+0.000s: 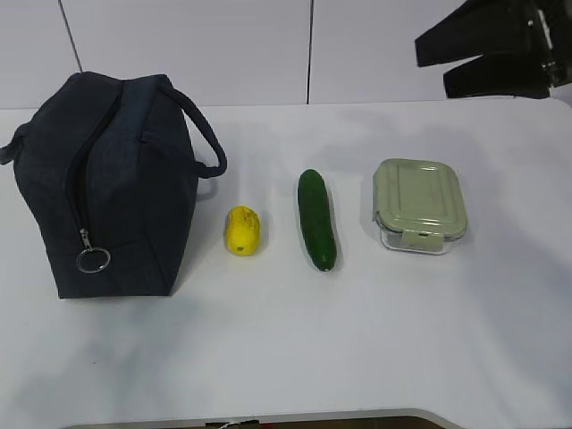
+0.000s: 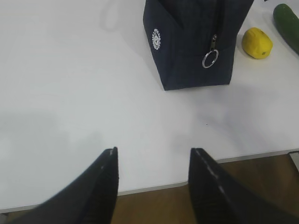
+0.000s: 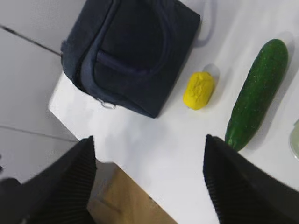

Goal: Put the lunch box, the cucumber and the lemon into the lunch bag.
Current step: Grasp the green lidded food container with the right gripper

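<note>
The dark navy lunch bag [image 1: 107, 188] stands at the left of the white table, its ring pull [image 1: 93, 260] hanging at the front end. To its right, in a row, lie the yellow lemon [image 1: 242, 230], the dark green cucumber [image 1: 316, 219] and the lunch box [image 1: 418, 201] with its sage-green lid. My right gripper [image 1: 431, 64] is open and empty, high above the table's back right. My left gripper [image 2: 153, 151] is open and empty over the table's front edge, well short of the bag [image 2: 191, 46]. It does not show in the exterior view.
The left wrist view also shows the lemon [image 2: 257, 43] and the cucumber's end [image 2: 287, 23]. The right wrist view shows my right gripper [image 3: 148, 139], the bag [image 3: 135, 51], the lemon [image 3: 199, 90] and the cucumber [image 3: 258, 93]. The table's front edge [image 2: 154, 188] lies below my left fingers.
</note>
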Controlling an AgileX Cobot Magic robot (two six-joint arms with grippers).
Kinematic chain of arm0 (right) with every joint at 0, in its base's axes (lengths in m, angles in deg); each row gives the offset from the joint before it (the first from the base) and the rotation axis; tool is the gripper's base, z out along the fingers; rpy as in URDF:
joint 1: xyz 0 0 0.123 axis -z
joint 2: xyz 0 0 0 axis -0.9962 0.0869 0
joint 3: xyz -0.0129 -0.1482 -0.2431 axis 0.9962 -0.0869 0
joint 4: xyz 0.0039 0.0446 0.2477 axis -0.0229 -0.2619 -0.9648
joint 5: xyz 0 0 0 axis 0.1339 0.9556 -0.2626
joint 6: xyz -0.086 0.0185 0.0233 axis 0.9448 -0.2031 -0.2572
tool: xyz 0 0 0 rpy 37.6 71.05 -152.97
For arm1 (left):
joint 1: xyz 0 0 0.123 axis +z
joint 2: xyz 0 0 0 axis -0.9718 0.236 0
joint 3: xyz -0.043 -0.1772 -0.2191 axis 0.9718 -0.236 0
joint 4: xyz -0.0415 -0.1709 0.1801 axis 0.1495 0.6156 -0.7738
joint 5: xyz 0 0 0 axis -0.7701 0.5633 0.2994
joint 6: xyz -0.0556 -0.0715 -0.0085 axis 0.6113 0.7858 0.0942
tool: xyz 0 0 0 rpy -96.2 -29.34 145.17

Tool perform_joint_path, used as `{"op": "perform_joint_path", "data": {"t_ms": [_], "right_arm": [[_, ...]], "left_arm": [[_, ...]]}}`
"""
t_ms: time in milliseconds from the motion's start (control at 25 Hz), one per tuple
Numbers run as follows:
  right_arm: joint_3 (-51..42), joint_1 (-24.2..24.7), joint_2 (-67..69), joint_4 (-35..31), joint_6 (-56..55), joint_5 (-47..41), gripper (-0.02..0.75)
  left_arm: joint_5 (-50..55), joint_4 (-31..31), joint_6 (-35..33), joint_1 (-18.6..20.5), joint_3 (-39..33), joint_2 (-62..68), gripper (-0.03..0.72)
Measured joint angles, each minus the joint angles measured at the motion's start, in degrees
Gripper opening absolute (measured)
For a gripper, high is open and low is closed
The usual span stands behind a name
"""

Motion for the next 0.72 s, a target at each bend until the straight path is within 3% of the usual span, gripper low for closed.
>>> {"op": "perform_joint_path", "data": {"t_ms": [120, 320, 720], "right_arm": [[0.09, 5.94, 3.36, -5.75, 3.85, -0.69, 0.568], [0.23, 11.99, 7.97, -6.73, 6.58, -0.69, 0.568], [0.27, 12.89, 17.27, -3.99, 10.89, -0.57, 0.568]], "left_arm": [[0.00, 0.00, 0.00, 0.00, 0.00, 0.00, 0.351], [0.00, 0.00, 0.00, 0.00, 0.00, 0.00, 0.351], [0.00, 0.00, 0.00, 0.00, 0.00, 0.00, 0.351]]}}
